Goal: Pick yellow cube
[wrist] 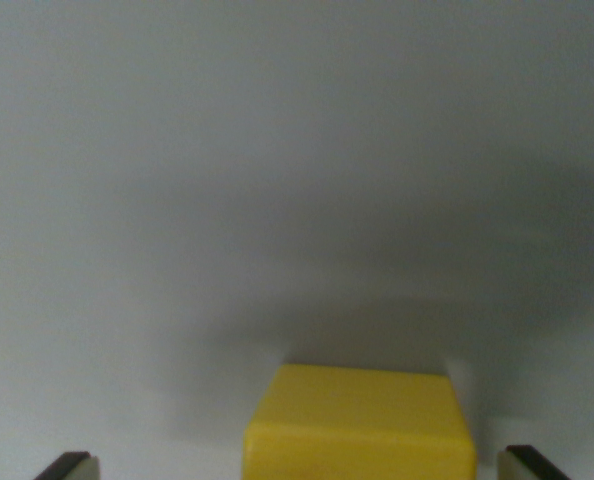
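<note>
Grey surface [277, 150]; yellow cube [359, 425] squarely between fingers [69, 466].

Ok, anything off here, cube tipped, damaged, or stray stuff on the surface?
Nothing stands out. The yellow cube sits flat and intact on the plain grey surface, between the open fingers, nearer the one on the wrist view's right.

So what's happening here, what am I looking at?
This is the view from a camera on a robot arm's wrist, looking down at a plain grey surface. A yellow cube sits at the bottom of the picture, between the two fingertips of the gripper. The tips stand apart on either side of the cube, with gaps showing, so it is not gripped yet. The picture is blurry.
</note>
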Controlling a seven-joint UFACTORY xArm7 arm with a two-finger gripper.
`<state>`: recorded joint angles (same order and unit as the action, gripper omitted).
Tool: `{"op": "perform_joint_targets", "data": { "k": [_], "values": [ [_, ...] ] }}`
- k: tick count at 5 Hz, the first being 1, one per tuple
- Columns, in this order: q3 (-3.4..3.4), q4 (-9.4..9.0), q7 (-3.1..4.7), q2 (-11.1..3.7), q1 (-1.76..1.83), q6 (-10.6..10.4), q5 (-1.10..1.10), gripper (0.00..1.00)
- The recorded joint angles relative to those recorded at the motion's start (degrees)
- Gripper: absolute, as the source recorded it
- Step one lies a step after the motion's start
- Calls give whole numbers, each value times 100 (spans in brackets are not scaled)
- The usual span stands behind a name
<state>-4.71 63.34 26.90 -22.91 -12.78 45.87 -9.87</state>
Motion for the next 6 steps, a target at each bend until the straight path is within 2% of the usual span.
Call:
{"op": "perform_joint_targets", "data": {
  "k": [1,2,3,6],
  "values": [
    [-16,-63,59,-55,-23,-100,-23,0],
    [-16,-63,59,-55,-23,-100,-23,0],
    [-27,-109,101,-94,-39,-173,-40,0],
    [-33,-132,123,-114,-47,-209,-48,0]
  ]
}}
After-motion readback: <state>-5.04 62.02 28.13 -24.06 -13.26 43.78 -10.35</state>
